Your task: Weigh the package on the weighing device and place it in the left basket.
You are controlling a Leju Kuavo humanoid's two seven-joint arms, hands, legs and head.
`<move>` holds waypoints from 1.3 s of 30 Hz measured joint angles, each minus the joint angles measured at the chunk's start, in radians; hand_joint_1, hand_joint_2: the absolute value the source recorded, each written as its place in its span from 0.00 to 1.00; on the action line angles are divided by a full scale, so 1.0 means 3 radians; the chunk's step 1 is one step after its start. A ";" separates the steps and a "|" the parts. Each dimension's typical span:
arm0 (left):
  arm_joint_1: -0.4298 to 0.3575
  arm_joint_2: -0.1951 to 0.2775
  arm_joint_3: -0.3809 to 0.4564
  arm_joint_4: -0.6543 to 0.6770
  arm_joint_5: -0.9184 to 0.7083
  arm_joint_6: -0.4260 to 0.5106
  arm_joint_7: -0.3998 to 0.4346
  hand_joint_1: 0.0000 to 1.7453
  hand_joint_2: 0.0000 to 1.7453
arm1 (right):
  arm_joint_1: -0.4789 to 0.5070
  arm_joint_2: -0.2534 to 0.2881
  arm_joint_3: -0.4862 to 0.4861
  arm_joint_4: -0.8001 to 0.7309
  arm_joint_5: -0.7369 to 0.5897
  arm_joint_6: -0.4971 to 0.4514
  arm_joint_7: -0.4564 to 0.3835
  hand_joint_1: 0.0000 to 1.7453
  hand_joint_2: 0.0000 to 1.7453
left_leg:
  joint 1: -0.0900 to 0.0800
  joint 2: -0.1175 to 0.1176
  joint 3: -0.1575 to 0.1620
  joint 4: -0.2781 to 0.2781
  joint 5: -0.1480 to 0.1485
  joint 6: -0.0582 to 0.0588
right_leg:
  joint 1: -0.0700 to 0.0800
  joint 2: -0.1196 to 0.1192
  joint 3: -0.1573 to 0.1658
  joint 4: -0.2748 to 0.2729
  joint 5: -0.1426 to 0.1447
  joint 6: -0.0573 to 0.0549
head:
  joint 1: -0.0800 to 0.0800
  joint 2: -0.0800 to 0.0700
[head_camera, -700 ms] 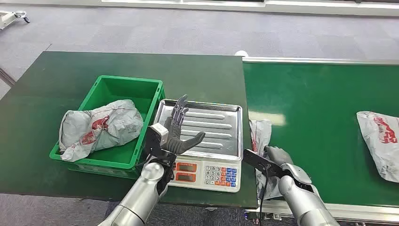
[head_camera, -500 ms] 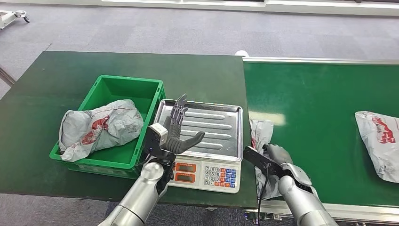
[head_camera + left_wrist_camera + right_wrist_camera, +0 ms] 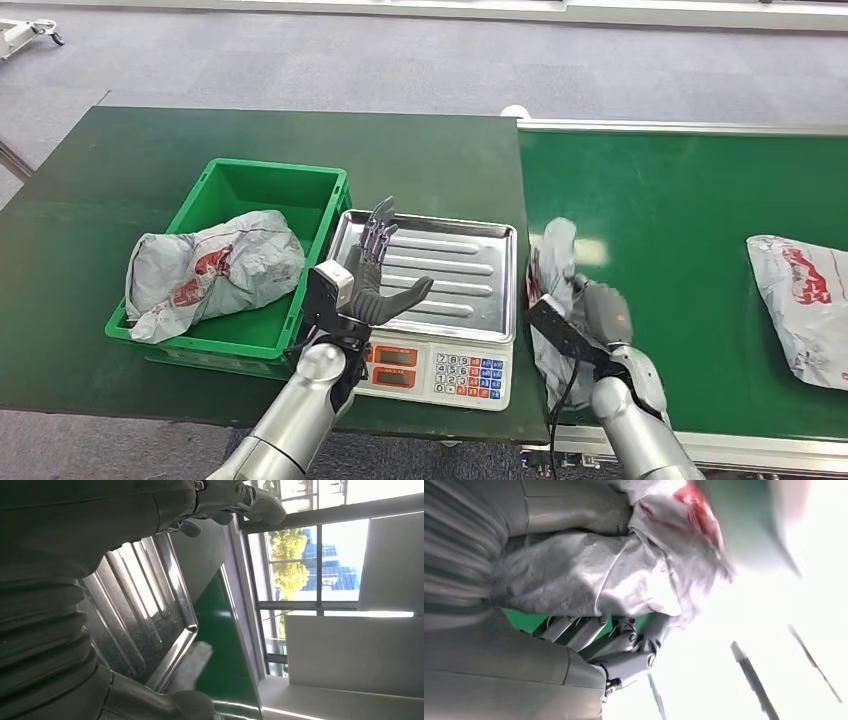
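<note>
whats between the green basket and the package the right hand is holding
In the head view, the weighing scale sits between the green basket and the package held by the right hand; the left hand hovers over its tray.

My right hand (image 3: 600, 318), grey with dark fingers, holds a grey package (image 3: 553, 290) with red print. Beside it, the scale (image 3: 432, 330): ribbed silver tray, white keypad, orange displays. Left of the scale, a green basket (image 3: 318, 262) holds a grey, red-printed bag (image 3: 215, 270).

left hand (image 3: 378, 285) hovers over the bare scale tray (image 3: 455, 270).
</note>
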 joint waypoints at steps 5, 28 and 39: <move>-0.0001 0.0003 0.0000 -0.0017 -0.0008 -0.0010 0.0000 0.00 1.00 | 0.0096 0.0027 -0.0223 -0.0731 -0.0130 -0.0434 -0.0184 1.00 1.00 | 0.0000 -0.0019 0.0002 0.0000 0.0001 0.0001 | 0.0001 -0.0014 0.0008 0.0000 -0.0004 0.0002 | 0.0002 0.0000; -0.0007 0.0003 0.0000 -0.0018 -0.0029 -0.0037 0.0000 0.00 1.00 | 0.0409 0.0172 -0.0635 -0.1663 0.0222 -0.0936 -0.0385 1.00 1.00 | -0.0002 -0.0027 0.0000 0.0001 0.0001 0.0003 | -0.0003 -0.0018 0.0009 0.0000 -0.0005 0.0004 | 0.0001 0.0000; -0.0007 0.0003 0.0000 -0.0036 -0.0025 -0.0040 0.0000 0.00 1.00 | 0.0452 0.0268 -0.0725 -0.1867 0.0198 -0.0923 -0.0536 1.00 1.00 | -0.0002 -0.0027 0.0000 0.0001 0.0001 0.0003 | -0.0003 -0.0018 0.0009 0.0000 -0.0005 0.0004 | 0.0001 0.0000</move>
